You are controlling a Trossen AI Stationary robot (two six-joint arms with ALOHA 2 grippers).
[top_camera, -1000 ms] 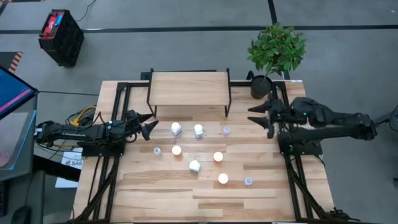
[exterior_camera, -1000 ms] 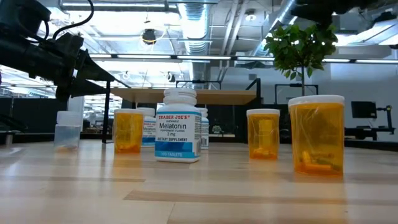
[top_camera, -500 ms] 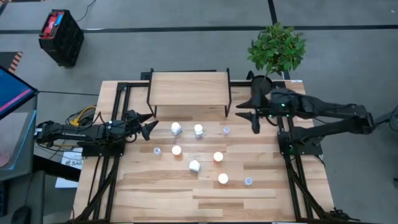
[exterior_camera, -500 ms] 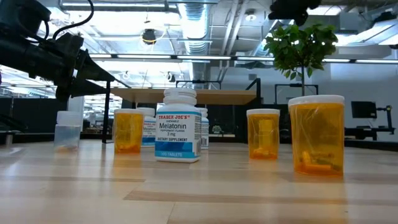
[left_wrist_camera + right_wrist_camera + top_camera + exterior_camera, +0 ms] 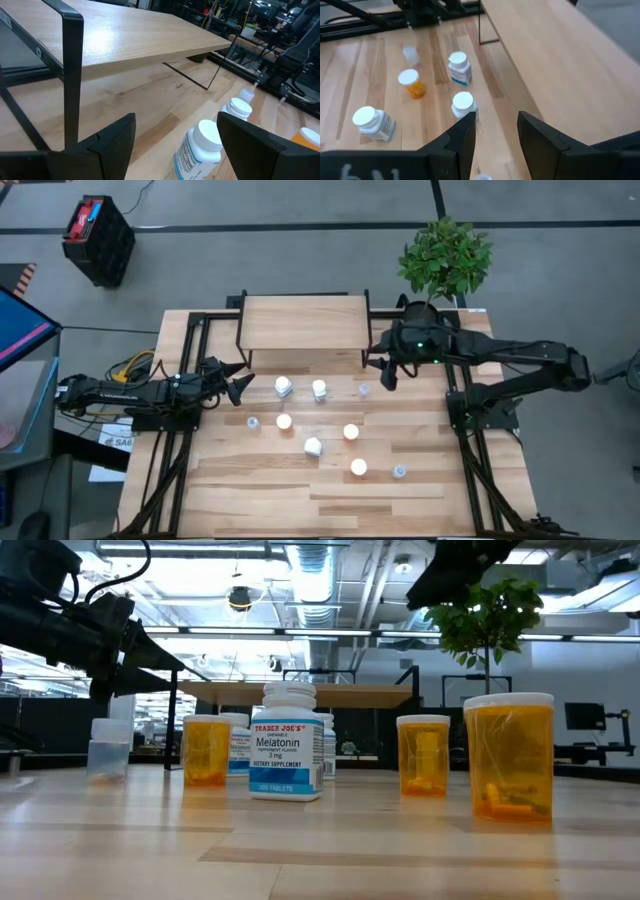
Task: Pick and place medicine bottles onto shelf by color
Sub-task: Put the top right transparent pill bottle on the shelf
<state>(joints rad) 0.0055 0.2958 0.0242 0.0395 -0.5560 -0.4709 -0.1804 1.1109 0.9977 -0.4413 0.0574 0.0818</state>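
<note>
Right tool (image 5: 386, 367) open, empty, above clear bottle (image 5: 363, 390) beside shelf (image 5: 303, 321). You centre fingers over cap, descend straight. Left tool (image 5: 236, 378) open, idle.

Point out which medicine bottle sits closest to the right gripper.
The small clear bottle just in front of the shelf's right legs, below the right gripper. Every other bottle stands farther left or nearer the table's front.

A leafy green potted plant (image 5: 445, 260) was seen at the slatted wooden tabletop's (image 5: 300, 500) far right corner; a black crate (image 5: 98, 240) stood on the floor.
</note>
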